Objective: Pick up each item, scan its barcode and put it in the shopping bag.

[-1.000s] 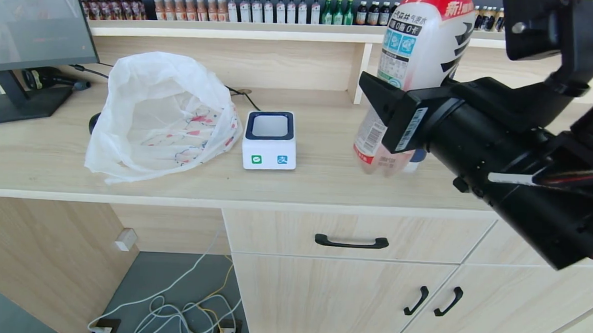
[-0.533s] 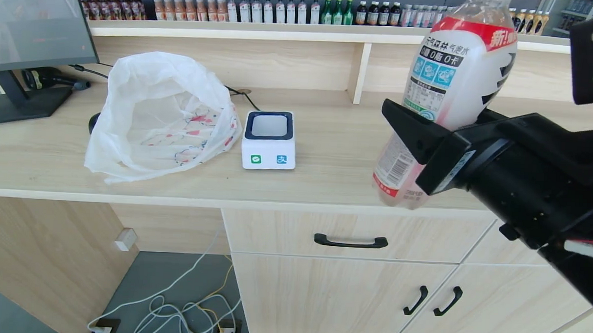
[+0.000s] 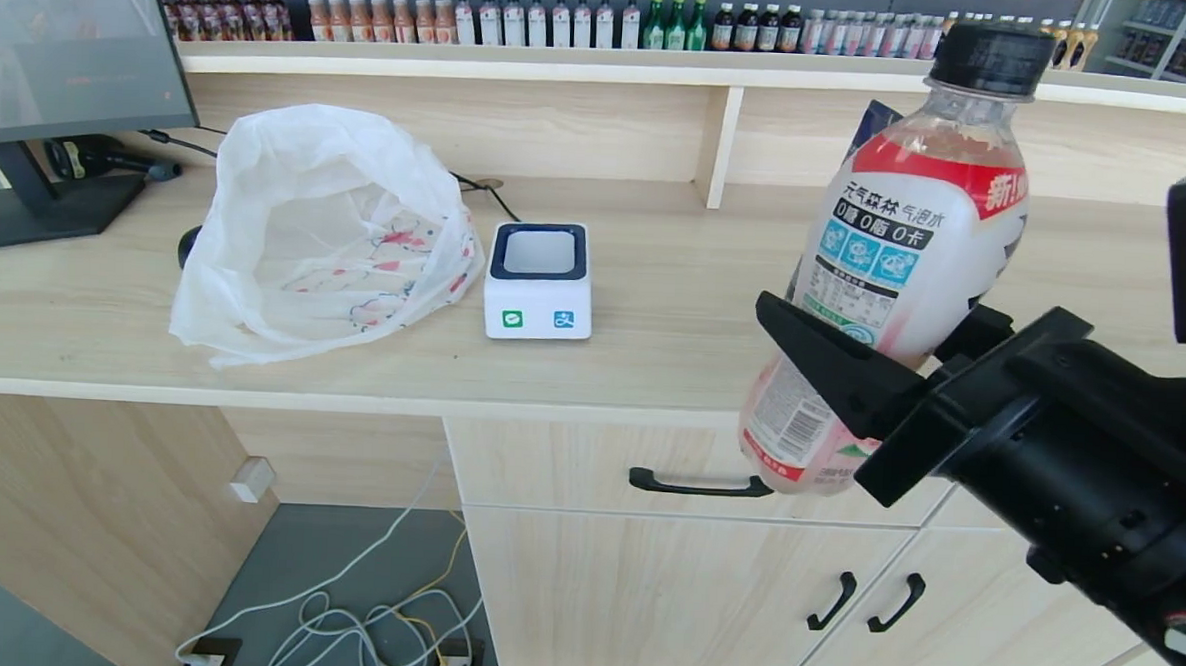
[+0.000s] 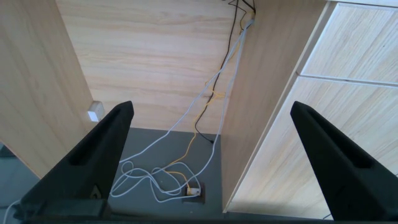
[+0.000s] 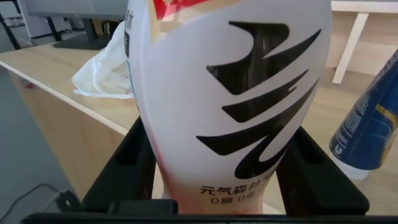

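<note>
Bottle gripped in the air
Right gripper clamps it tilted, well right of scanner and shopping bag.

Clear plastic bottle of pink drink: smooth glossy walls, glossy printed film label, ribbed black plastic cap. Right gripper: matt black hard plastic, fingers included. Left gripper: same matt black plastic. Thin white plastic shopping bag: translucent, crinkled, soft sheen. White boxy plastic scanner: glossy shell, dark blue rim, smooth reflective window on top. Pale wood-grain counter: matt, looks like laminate. Black drawer handle: smooth, satin; metal or plastic, can't tell. Blue tube: glossy.
</note>
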### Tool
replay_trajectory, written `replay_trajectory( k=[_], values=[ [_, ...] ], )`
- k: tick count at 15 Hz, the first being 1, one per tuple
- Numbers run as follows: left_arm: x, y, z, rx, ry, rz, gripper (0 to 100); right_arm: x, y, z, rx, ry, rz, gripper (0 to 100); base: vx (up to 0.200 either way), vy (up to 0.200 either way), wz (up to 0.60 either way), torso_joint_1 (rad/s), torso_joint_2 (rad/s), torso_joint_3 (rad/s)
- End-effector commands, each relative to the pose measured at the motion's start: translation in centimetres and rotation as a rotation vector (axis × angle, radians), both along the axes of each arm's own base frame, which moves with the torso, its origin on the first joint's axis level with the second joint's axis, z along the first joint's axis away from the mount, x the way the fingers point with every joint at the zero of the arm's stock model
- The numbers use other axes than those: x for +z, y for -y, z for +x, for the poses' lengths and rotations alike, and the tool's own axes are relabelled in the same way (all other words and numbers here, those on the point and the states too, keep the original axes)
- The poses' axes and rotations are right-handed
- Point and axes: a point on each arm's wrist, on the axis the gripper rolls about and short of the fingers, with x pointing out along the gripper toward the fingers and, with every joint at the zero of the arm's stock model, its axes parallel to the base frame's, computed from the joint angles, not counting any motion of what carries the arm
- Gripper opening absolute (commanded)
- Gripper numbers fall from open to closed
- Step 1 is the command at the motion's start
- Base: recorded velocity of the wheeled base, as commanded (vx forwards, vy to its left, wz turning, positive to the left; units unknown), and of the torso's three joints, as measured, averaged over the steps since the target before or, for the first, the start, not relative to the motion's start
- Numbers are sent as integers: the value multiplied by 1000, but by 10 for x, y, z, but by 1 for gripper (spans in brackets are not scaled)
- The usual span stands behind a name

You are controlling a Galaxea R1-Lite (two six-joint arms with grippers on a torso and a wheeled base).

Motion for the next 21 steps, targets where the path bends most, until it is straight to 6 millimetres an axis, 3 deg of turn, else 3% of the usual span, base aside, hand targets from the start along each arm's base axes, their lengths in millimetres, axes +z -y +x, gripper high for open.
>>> replay_trajectory(
  k=[1, 6, 11, 15, 21],
  values=[
    [0, 0, 0, 1, 0, -1, 100, -5, -1, 0, 53, -20, -1, 0, 0, 0, 0, 0, 0, 0],
    [0, 0, 0, 1, -1, -1, 100, -14, -2, -5, 273, -104, 52, 0, 0, 0, 0, 0, 0, 0],
    [0, 0, 0, 1, 0, -1, 100, 0, -8, -3, 472, -155, 151, 0, 0, 0, 0, 0, 0, 0],
    [0, 0, 0, 1, 0, -1, 100, 14, -21, 6, 538, -225, 268, 0, 0, 0, 0, 0, 0, 0],
    [0, 0, 0, 1, 0, -1, 100, 18, -14, 7, 606, -313, 387, 0, 0, 0, 0, 0, 0, 0]
  ],
)
